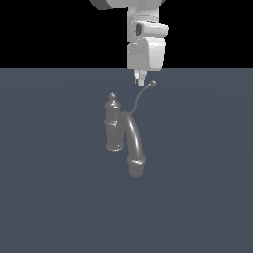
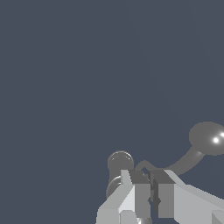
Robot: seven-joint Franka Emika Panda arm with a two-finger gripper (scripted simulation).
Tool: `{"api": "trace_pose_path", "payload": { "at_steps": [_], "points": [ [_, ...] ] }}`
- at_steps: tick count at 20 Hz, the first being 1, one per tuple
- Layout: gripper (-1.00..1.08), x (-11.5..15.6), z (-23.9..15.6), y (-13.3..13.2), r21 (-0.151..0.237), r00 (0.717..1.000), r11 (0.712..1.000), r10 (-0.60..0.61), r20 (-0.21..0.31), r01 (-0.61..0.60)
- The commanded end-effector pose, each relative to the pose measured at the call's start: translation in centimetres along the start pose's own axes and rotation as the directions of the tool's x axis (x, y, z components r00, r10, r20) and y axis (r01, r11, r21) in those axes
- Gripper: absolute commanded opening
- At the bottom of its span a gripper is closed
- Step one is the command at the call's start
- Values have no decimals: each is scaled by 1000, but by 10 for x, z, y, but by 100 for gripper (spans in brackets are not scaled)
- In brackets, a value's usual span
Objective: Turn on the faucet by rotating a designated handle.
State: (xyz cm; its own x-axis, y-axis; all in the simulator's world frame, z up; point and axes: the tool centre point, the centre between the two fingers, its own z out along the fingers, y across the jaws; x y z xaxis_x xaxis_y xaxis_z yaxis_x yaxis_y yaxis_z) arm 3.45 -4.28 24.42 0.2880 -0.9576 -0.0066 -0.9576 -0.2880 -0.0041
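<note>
The faucet (image 1: 113, 129) is a small dull grey tap standing on the floor, its post topped by a finial knob (image 1: 112, 97) and its thick arched spout (image 1: 134, 140) curving toward the camera. The handle (image 1: 142, 94), a thin S-curved wire, rises toward the exterior view's right and ends in a ball tip (image 1: 153, 83). My gripper (image 1: 140, 79) hangs just beside that tip, on the exterior view's left, with nothing held. In the wrist view my gripper (image 2: 149, 176) is shut, and the handle (image 2: 183, 162) curves past the fingers (image 2: 141, 192) to its ball tip (image 2: 211, 138). The finial knob (image 2: 120, 162) lies below.
The flat blue-grey floor (image 1: 49, 197) spreads all round the faucet with no other object in view. The white arm (image 1: 145, 42) comes down from above, behind the faucet.
</note>
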Motion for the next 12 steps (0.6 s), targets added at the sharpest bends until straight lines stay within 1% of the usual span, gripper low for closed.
{"api": "trace_pose_path", "payload": {
  "at_steps": [1, 12],
  "points": [
    [-100, 5, 1, -6, -1, 1000, 1000, 8, -1, -8],
    [-100, 14, 2, -34, -3, 1000, 1000, 24, -4, -24]
  ]
}}
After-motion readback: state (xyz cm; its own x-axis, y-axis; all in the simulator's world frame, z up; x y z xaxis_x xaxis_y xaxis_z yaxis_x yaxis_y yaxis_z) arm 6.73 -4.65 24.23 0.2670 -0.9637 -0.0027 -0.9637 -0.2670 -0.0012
